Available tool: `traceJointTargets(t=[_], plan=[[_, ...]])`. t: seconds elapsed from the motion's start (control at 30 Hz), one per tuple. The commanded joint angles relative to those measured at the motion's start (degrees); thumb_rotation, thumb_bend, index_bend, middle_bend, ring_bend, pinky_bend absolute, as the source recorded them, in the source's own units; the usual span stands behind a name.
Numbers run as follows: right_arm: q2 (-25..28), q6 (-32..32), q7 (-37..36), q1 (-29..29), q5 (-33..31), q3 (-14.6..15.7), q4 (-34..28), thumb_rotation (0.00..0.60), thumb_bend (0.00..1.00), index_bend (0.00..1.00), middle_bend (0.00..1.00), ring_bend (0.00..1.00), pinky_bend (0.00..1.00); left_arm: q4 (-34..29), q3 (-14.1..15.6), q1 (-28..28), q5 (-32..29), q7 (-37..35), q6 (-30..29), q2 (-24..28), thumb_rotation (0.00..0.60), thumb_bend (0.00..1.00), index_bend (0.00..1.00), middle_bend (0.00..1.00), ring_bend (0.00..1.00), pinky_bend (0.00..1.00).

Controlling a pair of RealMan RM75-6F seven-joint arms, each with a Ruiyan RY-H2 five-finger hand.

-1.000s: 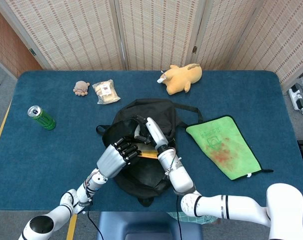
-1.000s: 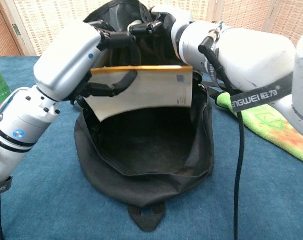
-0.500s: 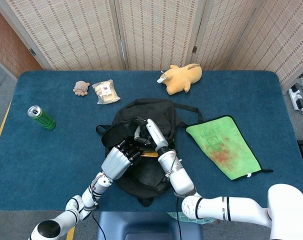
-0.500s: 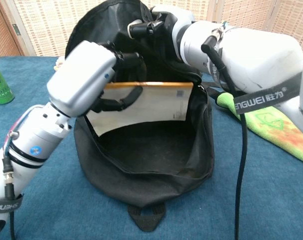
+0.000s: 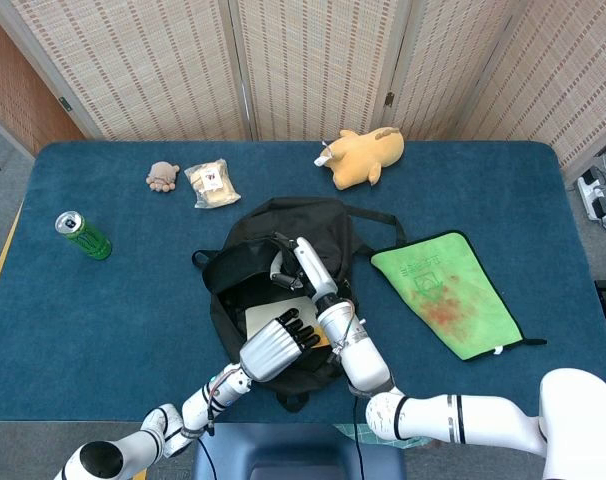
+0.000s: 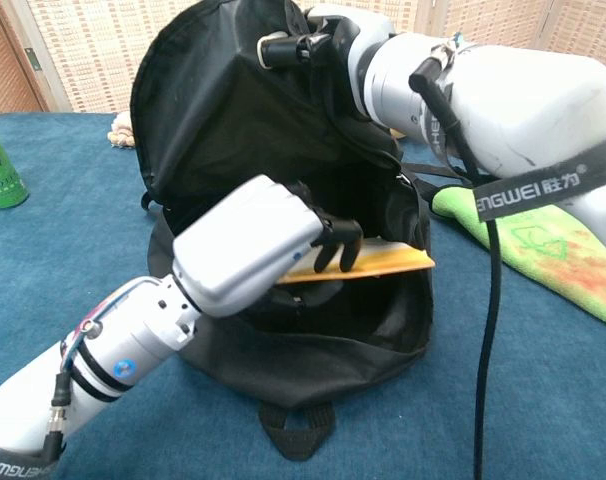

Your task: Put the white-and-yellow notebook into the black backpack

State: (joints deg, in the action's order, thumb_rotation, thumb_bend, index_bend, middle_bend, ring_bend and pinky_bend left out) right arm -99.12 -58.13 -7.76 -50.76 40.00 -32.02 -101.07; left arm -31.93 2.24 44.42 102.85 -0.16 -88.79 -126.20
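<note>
My left hand (image 6: 258, 240) grips the notebook (image 6: 368, 266) by its near edge, fingers curled over the yellow spine; the notebook lies flat inside the mouth of the backpack (image 6: 213, 130), partly over the right rim. My right hand (image 6: 328, 45) clamps the backpack's upper flap and holds it raised. On the table (image 5: 83, 320), a green cloth (image 5: 448, 290) lies right of the backpack, a can (image 5: 83, 236) far left.

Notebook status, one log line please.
left hand: lowering white-and-yellow notebook | black fabric backpack: mouth open | right hand: holding flap up | notebook: partly inside
</note>
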Motion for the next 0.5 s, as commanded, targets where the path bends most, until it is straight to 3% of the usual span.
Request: traceJointTargets(t=[0.03, 0.23, 0.5], plan=[[0.1, -0.1, -0.2, 0.1, -0.2, 0.0, -0.2, 0.6, 1.0, 0.63, 0.27, 0.21, 0.19, -7.0, 0.8, 1.4, -0.4, 5.8, 6.5, 2.8, 0.6, 0.57, 0.72, 0.74, 0.67, 0.49], [0.8, 0.4, -0.7, 0.6, -0.6, 0.1, -1.2, 0.6, 1.0, 0.63, 0.27, 0.21, 0.19, -12.7, -2.9, 2.9, -4.4, 11.9, 13.7, 5.5, 0.6, 0.56, 0.72, 0.74, 0.67, 0.5], [1.6, 1.0, -0.7, 0.8, -0.8, 0.6, -2.0, 0.6, 1.0, 0.63, 0.27, 0.21, 0.19, -12.5, -6.6, 3.0, -8.1, 12.7, 16.0, 6.9, 0.6, 0.56, 0.71, 0.74, 0.67, 0.51]])
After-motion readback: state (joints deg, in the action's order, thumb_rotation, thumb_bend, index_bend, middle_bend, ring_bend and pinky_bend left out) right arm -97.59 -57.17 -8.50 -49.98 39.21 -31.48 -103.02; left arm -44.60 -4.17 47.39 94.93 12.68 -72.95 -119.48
